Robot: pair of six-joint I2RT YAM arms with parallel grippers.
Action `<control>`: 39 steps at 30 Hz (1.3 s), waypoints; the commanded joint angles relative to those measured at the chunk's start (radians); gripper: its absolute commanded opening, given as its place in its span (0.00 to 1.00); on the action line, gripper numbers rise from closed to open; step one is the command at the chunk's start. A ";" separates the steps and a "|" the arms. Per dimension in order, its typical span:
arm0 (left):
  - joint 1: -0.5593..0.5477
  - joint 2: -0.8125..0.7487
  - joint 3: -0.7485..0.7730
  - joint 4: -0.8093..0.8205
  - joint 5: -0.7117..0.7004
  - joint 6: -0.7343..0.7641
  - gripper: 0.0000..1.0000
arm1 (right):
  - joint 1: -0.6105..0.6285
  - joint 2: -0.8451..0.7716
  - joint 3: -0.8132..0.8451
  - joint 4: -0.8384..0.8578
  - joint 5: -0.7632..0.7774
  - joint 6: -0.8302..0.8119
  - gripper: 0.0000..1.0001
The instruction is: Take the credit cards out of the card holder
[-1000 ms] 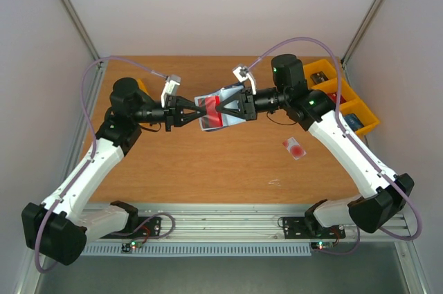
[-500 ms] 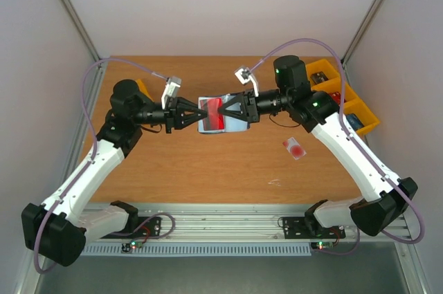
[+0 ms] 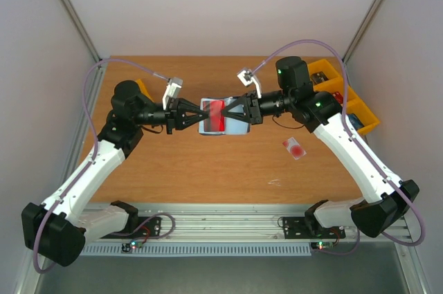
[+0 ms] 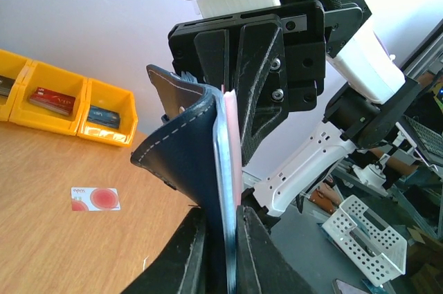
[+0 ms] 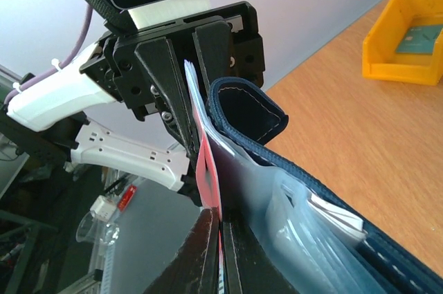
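Wood-brown tabletop [image 3: 208, 169] nearest the arm bases carries one loose card [image 3: 295, 147], whitish with a red spot, lying flat near the right arm. Farther in, the card holder [image 3: 237, 126] hangs in the air above the tabletop between the two arms, open like a booklet. The left end effector [image 3: 199, 115] is pressed onto the holder's navy cover and pale sleeve at its left edge. The right end effector [image 3: 226, 111], squeezed fully together, appears to pinch the red card [image 3: 214, 111] that stands out of a sleeve. The two sets of fingers meet almost tip to tip, so a pull that is not straight could knock them together. The left grip takes only a narrow strip of soft cover; if the sleeve clings to the card, the holder may slide free and drop with it. The right pinch is thin too, so the card could slip out. Another card edge shows in another sleeve and might slide out if the holder tips. Farthest off, the yellow bins [image 4: 104, 131] stand at both sides of the table.
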 commanded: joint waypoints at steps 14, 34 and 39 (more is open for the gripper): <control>0.011 -0.031 -0.028 0.150 0.032 -0.033 0.00 | -0.024 0.016 -0.012 0.122 -0.042 0.104 0.04; 0.015 -0.027 -0.048 0.230 0.020 -0.090 0.00 | 0.032 0.043 -0.068 0.216 -0.052 0.138 0.01; 0.016 -0.030 -0.044 0.198 0.020 -0.082 0.08 | 0.020 0.011 -0.072 0.260 -0.063 0.158 0.01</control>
